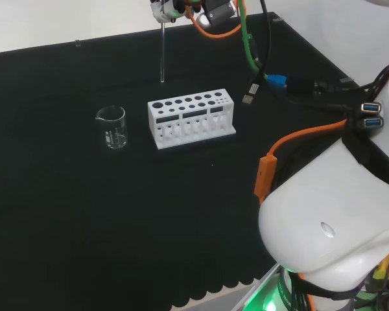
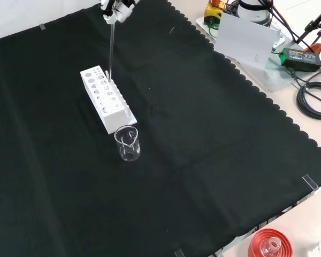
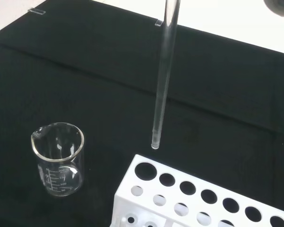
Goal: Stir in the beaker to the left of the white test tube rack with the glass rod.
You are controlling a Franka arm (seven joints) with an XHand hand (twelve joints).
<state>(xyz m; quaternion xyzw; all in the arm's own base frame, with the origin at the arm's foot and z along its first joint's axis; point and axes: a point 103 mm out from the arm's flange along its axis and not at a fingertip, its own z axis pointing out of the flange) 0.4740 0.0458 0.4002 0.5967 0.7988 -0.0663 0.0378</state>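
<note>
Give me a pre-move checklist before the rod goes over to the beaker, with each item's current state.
1. Glass rod held by the hand: ok, it hangs upright from the fingers.
2. Rod tip clear of the white test tube rack: ok, the wrist view shows it above the rack's end, not in a hole.
3. Beaker upright on the black cloth: ok.
4. Beaker contents: cannot tell, the glass looks clear.
5. Path from rod to beaker: ok, bare cloth lies between them in the head view.
6. Rod over the beaker mouth: not ok, it is off to the side.
</note>
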